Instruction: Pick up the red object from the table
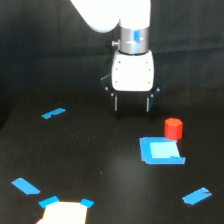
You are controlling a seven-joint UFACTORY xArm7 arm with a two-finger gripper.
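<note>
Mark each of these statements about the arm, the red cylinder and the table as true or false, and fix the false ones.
1. The gripper holds the red cylinder. False: its fingers are apart with nothing between them, and the cylinder stands off toward the exterior view's right.
2. The cylinder stands upright. True.
3. The cylinder sits at the far right corner of the light blue square. True.
4. The table is white. False: it is black, with blue tape pieces.
5. The cylinder lies on its side. False: it is upright.

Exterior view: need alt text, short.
A white robot gripper, fingers open and empty, hangs above a black table; a small red cylinder stands at its lower right beside a light blue square. Blue tape pieces are scattered around.
</note>
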